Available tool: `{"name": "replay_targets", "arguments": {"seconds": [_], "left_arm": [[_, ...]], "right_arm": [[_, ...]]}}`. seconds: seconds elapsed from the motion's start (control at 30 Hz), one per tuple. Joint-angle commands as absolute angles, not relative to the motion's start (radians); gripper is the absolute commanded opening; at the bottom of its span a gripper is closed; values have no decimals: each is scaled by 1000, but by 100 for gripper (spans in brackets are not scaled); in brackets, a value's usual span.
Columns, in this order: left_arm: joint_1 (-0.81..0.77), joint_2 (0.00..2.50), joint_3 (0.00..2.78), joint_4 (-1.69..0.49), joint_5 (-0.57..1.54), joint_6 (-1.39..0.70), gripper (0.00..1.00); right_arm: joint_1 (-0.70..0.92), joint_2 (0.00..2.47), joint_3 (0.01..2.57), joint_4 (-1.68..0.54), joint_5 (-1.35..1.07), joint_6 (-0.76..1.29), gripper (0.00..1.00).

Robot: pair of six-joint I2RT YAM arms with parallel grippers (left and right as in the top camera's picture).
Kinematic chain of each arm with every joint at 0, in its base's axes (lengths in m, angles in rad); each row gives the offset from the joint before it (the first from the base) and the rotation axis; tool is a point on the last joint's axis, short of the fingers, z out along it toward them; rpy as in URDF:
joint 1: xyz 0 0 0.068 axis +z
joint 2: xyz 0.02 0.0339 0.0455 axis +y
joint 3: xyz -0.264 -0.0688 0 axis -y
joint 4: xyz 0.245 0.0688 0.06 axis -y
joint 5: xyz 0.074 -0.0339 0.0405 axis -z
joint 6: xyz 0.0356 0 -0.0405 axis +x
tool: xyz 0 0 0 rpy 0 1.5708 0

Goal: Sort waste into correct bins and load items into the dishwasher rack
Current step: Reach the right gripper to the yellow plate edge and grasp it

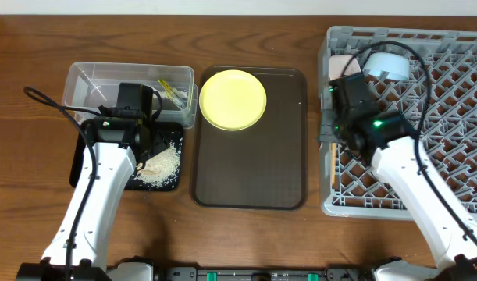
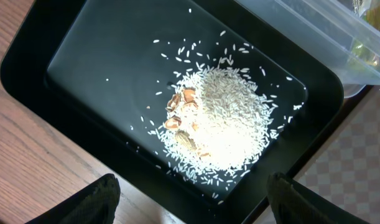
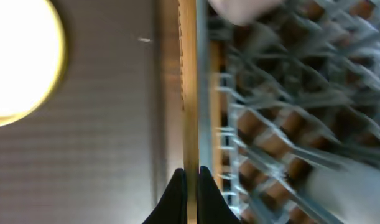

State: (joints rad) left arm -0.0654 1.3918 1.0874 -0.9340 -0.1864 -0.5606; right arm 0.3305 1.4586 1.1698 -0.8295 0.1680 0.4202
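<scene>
The white rice scraps [image 1: 161, 165] lie heaped in the black tray [image 1: 80, 160], also in the left wrist view [image 2: 221, 121]. My left gripper [image 1: 144, 147] hovers open and empty over the tray's edge [image 2: 193, 190]. The yellow-green wrapper [image 1: 174, 94] lies in the clear tub [image 1: 90, 78]. The yellow plate [image 1: 233, 99] sits on the brown tray. My right gripper [image 1: 330, 131] is shut on the wooden chopsticks [image 3: 188, 74] at the left rim of the grey rack [image 1: 457, 125]. A pale blue bowl [image 1: 386, 64] and a pinkish bowl [image 1: 343, 64] sit in the rack. The cup is in the rack.
The brown serving tray [image 1: 250, 172] lies between the bins and the rack. In the right wrist view the plate [image 3: 15, 56] is at the left and the rack's lattice [image 3: 283, 124] at the right. The clear tub's corner [image 2: 339, 37] overhangs the black tray [image 2: 84, 56].
</scene>
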Motion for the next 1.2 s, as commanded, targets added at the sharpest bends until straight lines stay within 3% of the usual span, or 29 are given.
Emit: {"name": "replay_targets", "arguments": {"seconds": [0.0,0.3,0.6,0.67,0.77,0.93,1.17], "left_arm": [[-62,1386,1084,-934,-191,-551,79],[-62,1386,1084,-934,-191,-551,79],[-62,1386,1084,-934,-191,-551,79],[-62,1386,1084,-934,-191,-551,79],[-62,1386,1084,-934,-191,-551,79],[-62,1386,1084,-930,-191,-551,79],[-62,1386,1084,-930,-191,-551,79]], "right_arm": [[277,1496,1173,-855,193,402,1],[243,1599,1173,-849,144,360,2],[247,1594,1175,-829,145,357,29],[247,1571,1176,-814,144,350,31],[254,1523,1176,-760,102,300,35],[280,1477,1176,-580,-44,260,51],[352,1541,1176,-385,-80,260,56]]}}
